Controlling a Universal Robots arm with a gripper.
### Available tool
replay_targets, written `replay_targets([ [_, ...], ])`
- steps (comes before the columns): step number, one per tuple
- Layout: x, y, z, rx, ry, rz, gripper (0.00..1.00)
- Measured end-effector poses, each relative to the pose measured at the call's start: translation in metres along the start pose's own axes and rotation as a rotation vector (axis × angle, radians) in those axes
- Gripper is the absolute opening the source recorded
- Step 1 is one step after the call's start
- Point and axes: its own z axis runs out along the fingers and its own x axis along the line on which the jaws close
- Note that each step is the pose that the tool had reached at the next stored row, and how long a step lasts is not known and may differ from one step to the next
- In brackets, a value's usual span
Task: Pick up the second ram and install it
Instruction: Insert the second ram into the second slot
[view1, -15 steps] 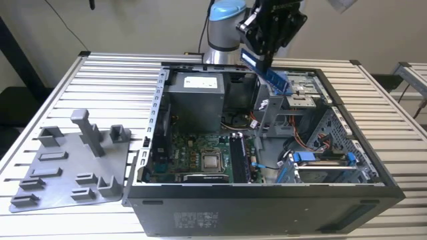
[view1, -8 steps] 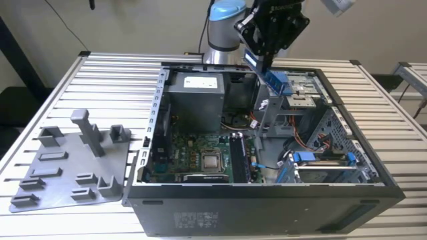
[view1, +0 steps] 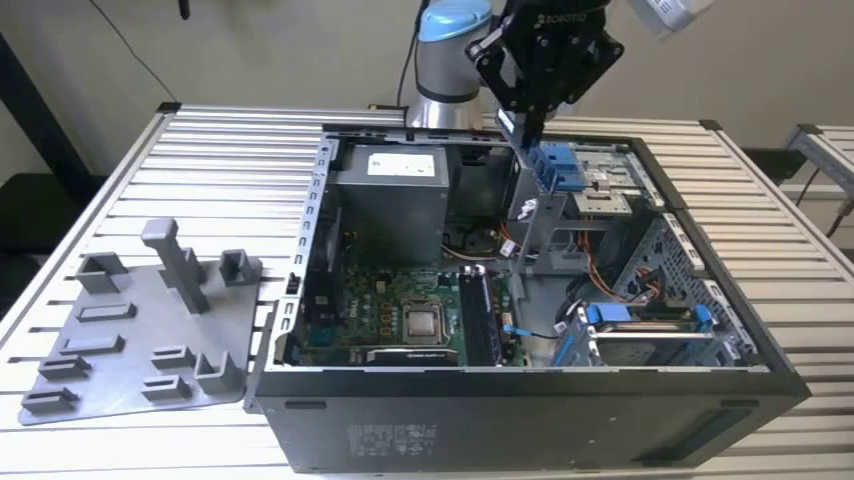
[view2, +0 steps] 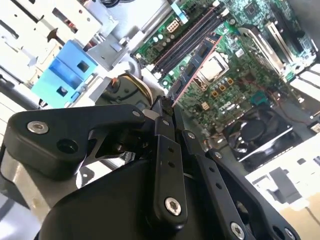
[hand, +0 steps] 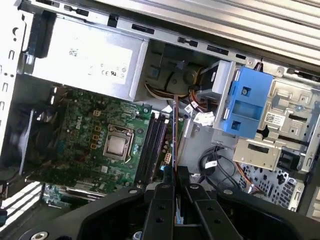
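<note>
Gripper (view2: 163, 106) clamped on the second ram (view2: 197, 62), held edge-down over the open computer case (view1: 534, 400), parallel to the motherboard memory slots (hand: 152, 145), probably for seating.

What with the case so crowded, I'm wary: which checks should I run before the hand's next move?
1. Grip: the hand is shut on the second ram: ok.
2. Alignment: the ram runs roughly parallel to the memory slots in the first wrist view: ok.
3. Ram seated: not ok; it is held above the computer case.
4. Free slot for it: cannot tell.
5. Clearance from the blue bracket: cannot tell.
</note>
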Motion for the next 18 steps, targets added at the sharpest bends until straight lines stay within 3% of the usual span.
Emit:
replay_targets([
  [11, 0.0001, 0.0, 0.0027, 0.0078, 0.0003, 0.199, 0.14],
  [18, 0.0001, 0.0, 0.0031, 0.0083, 0.0004, 0.21, 0.14],
])
